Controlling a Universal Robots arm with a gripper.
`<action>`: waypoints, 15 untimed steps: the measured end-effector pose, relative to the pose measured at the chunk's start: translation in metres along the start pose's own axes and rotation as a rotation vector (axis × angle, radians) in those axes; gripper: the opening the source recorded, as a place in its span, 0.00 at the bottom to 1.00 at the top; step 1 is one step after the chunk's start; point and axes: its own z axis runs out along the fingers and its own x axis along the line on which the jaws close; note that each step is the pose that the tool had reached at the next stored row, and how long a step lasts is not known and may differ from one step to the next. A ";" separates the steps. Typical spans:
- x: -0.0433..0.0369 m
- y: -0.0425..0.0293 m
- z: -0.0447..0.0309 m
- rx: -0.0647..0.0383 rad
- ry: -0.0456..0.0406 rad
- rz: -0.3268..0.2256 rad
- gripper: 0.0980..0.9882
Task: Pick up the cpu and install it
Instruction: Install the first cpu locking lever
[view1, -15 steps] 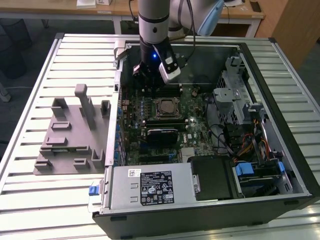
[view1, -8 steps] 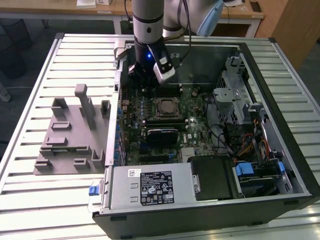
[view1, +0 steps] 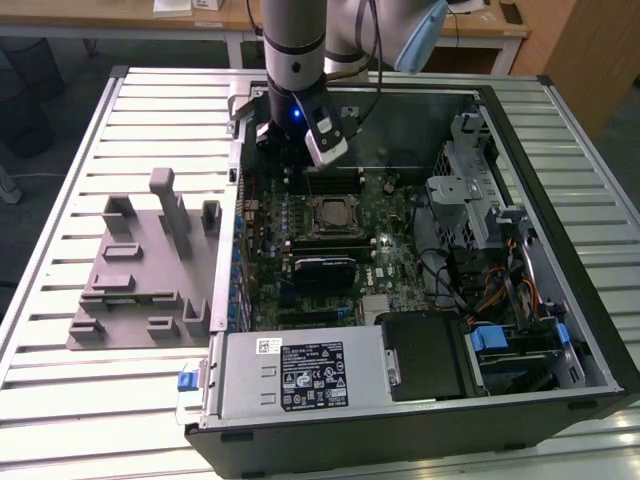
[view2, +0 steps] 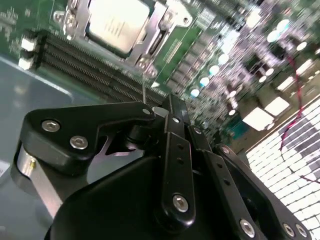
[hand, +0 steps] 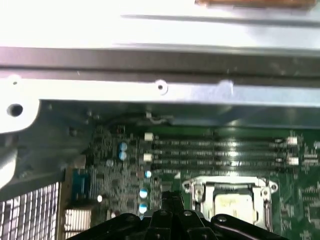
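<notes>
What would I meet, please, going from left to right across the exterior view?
Grey pegged tray → cpu → metal drive cage.

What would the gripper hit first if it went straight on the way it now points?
Probably the memory slots beside the socket, not the cpu seated there; the gripper hangs off to its side. Depth is unclear.

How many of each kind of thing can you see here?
Robot arm: 1
Computer case: 1
Grey tray with upright pegs: 1
Cpu, sitting in its socket: 1
Slatted table: 1
Total: 5
</notes>
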 end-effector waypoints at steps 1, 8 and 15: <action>0.0000 0.0000 0.0000 -0.003 0.0000 0.000 0.01; -0.0012 0.0000 0.0000 -0.023 -0.0003 0.000 0.01; -0.0176 -0.0002 0.0004 -0.030 -0.0002 0.001 0.01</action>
